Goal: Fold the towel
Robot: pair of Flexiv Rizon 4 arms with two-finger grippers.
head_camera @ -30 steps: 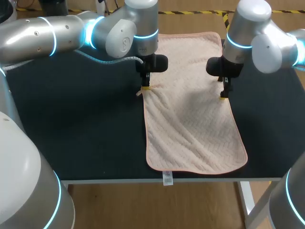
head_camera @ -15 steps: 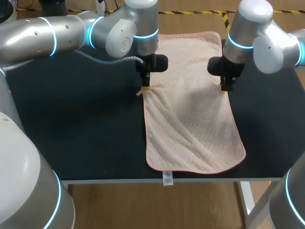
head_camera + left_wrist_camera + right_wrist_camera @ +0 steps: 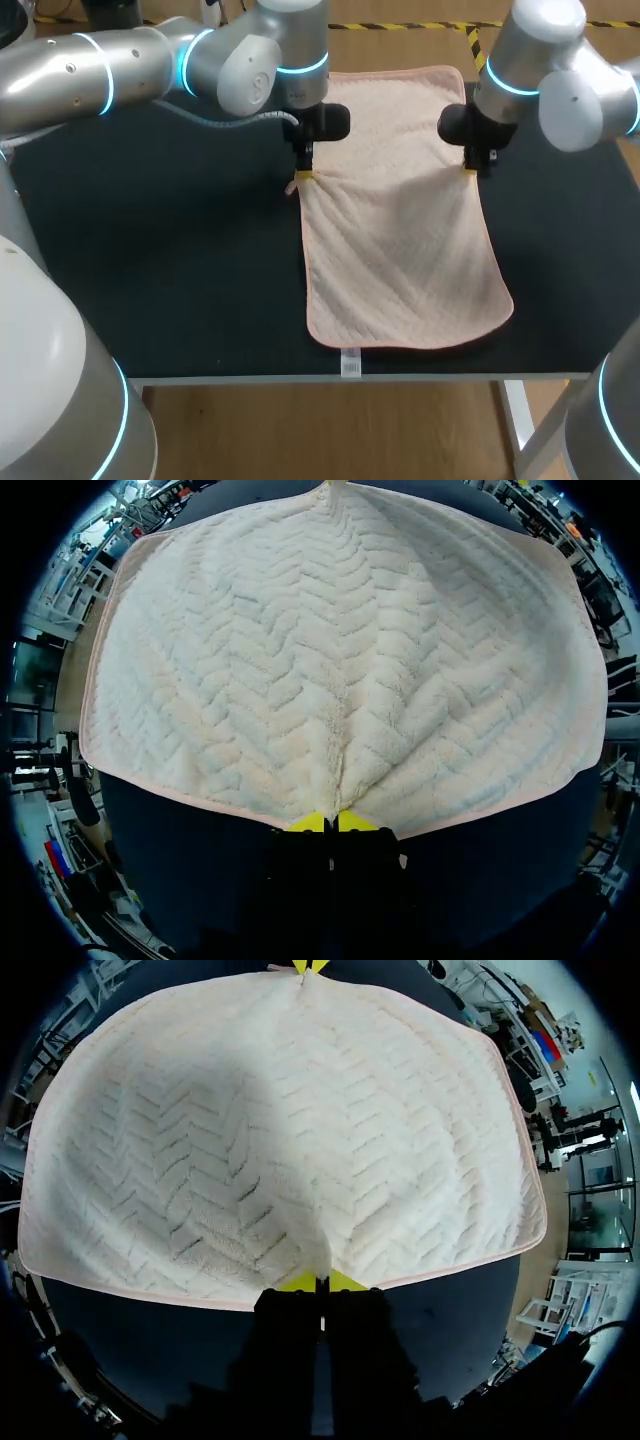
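Head view, black table [image 3: 150, 270], pink towel [image 3: 400, 260] across it, sides pinched

Your right gripper [image 3: 470, 170] is travelling away from the table's [image 3: 180, 280] front edge toward the far side, and it is covering more ground than the other arm. With its fingers pinched on the towel's [image 3: 400, 260] right edge, it is carrying that edge along. Your left gripper [image 3: 303, 177] is creeping the same way by only a little, with the left edge nipped between its tips. The towel's near end is sliding back from the table front, and its tag [image 3: 350, 362] is drawing in with it. The diagonal wrinkles across the near half are flattening, and the near right corner is pulling inward.
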